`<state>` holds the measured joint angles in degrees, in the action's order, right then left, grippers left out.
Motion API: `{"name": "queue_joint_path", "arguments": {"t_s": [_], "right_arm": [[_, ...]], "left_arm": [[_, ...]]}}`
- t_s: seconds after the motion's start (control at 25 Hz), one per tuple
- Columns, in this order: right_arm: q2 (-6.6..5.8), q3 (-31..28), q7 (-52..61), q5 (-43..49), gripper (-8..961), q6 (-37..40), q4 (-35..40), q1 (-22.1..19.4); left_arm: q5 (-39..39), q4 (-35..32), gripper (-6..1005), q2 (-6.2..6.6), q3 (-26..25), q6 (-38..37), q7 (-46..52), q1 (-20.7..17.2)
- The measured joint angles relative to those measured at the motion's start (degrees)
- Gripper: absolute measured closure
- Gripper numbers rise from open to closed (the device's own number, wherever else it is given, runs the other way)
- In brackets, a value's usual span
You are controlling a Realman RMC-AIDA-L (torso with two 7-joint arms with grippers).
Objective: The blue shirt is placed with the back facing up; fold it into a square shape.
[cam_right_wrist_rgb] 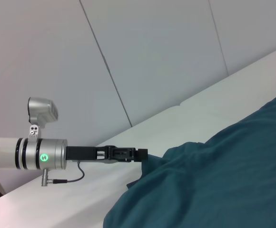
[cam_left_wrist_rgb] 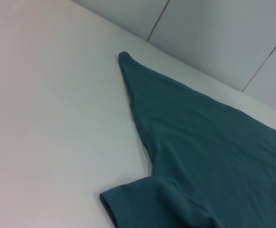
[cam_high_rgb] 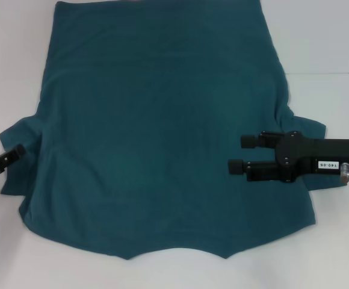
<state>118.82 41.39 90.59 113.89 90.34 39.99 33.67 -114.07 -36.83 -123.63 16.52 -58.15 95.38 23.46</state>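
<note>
Right pincer (cam_high_rgb: pixel 237 153) open over the right side of the blue shirt (cam_high_rgb: pixel 156 132), left pincer (cam_high_rgb: pixel 9 155) at its left sleeve, grip unclear; shirt flat on desk (cam_high_rgb: pixel 325 42), folding looks barely begun.

the blue shirt (cam_high_rgb: pixel 156 138) is soft matt cloth, faintly creased. the table (cam_left_wrist_rgb: pixel 47 123) looks smooth, matt white. the right gripper (cam_high_rgb: pixel 237 153) is matt black plastic with rubbery fingertips.
</note>
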Motion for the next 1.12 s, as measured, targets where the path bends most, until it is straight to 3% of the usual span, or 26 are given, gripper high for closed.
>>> {"name": "queue_joint_path", "arguments": {"t_s": [0.52, 0.72, 0.96, 1.12], "right_arm": [[-0.15, -0.42, 0.03, -0.06, 57, 0.04, 0.00, -0.09], [-0.17, -0.52, -0.02, -0.08, 58, 0.19, 0.00, -0.18], [-0.10, -0.53, -0.11, -0.08, 58, 0.17, 0.00, -0.28], [-0.03, -0.53, -0.17, -0.25, 59, 0.27, 0.00, -0.37]], "left_arm": [[-0.01, 1.09, 171, -0.22, 3.15, 0.45, 0.34, 0.89], [0.28, 1.03, 236, -0.17, 2.92, 0.59, 0.14, 1.12], [0.33, 0.96, 452, -0.11, 2.73, 1.19, 0.33, 1.23], [0.34, 0.94, 539, -0.04, 2.58, 1.20, 0.35, 1.24]]}}
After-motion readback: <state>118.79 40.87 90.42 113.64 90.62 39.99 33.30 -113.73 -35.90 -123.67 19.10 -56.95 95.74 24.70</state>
